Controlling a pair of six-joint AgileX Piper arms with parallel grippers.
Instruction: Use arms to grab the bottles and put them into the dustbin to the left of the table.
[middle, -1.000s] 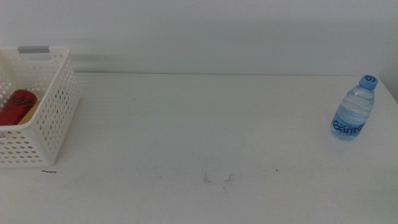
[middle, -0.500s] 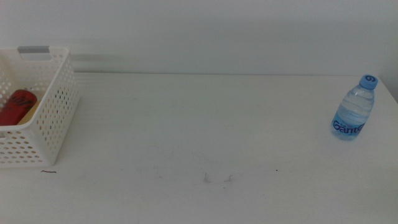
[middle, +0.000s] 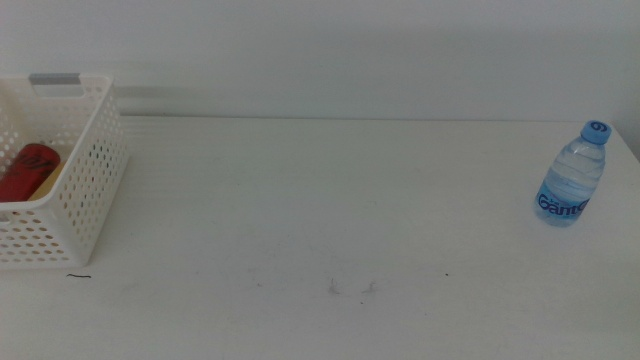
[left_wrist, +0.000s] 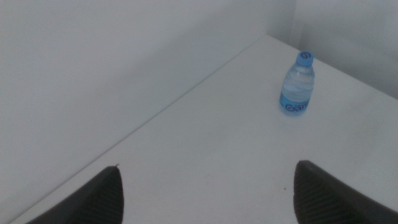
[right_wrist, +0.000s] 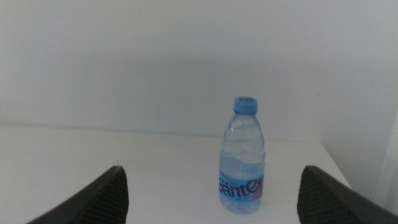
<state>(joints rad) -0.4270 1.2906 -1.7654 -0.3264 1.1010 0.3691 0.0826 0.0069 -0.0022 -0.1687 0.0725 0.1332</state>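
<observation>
Water bottle (middle: 572, 175) stands upright at right edge of middle view, alone on the table (middle: 330, 210). Dustbin (middle: 80, 190) at left edge holds the red can (middle: 25, 170) with something yellowish beside it. Neither arm shows in middle view. Right gripper (right_wrist: 211, 199) faces the bottle, jaws wide apart, empty; left gripper (left_wrist: 205, 196) likewise spread, bottle well off. Step judged: reach for last bottle. Next: right gripper advances, straddles the body, closes.

Upright blue-capped water bottle (middle: 570, 173) far right; red can (middle: 22, 171) inside white dustbin (middle: 85, 190).
</observation>
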